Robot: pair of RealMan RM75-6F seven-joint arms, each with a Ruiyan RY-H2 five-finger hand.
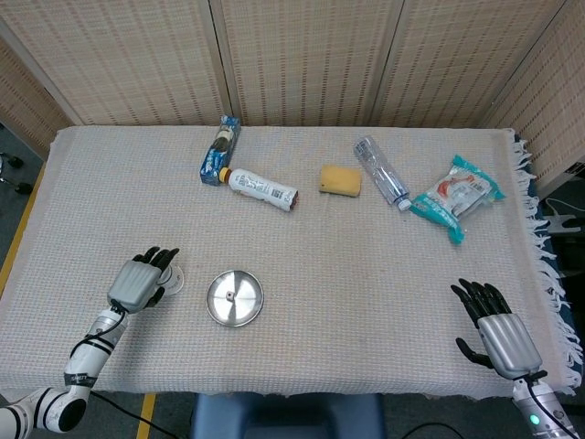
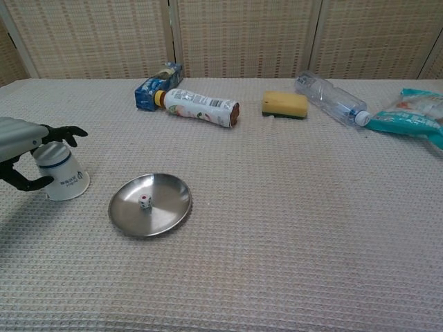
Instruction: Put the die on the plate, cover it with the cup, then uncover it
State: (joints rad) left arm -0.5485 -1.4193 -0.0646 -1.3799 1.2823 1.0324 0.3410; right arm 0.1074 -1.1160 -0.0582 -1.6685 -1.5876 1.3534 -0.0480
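A small white die (image 2: pixel 145 201) lies uncovered on the round metal plate (image 2: pixel 171 199), which the head view shows near the table's front left (image 1: pixel 248 305). The white cup (image 2: pixel 62 178) stands upside down on the cloth just left of the plate (image 1: pixel 173 278). My left hand (image 2: pixel 19 137) hovers around the cup with its fingers stretched out over the top and the thumb in front; no grip shows. In the head view that left hand (image 1: pixel 137 282) lies left of the plate. My right hand (image 1: pixel 498 331) rests at the front right corner, fingers spread, holding nothing.
Along the far side lie a blue carton (image 2: pixel 156 85), a white bottle on its side (image 2: pixel 201 108), a yellow sponge (image 2: pixel 284 104), a clear plastic bottle (image 2: pixel 329 100) and a teal snack bag (image 2: pixel 410 115). The cloth's fringed edge (image 1: pixel 548 265) runs down the right.
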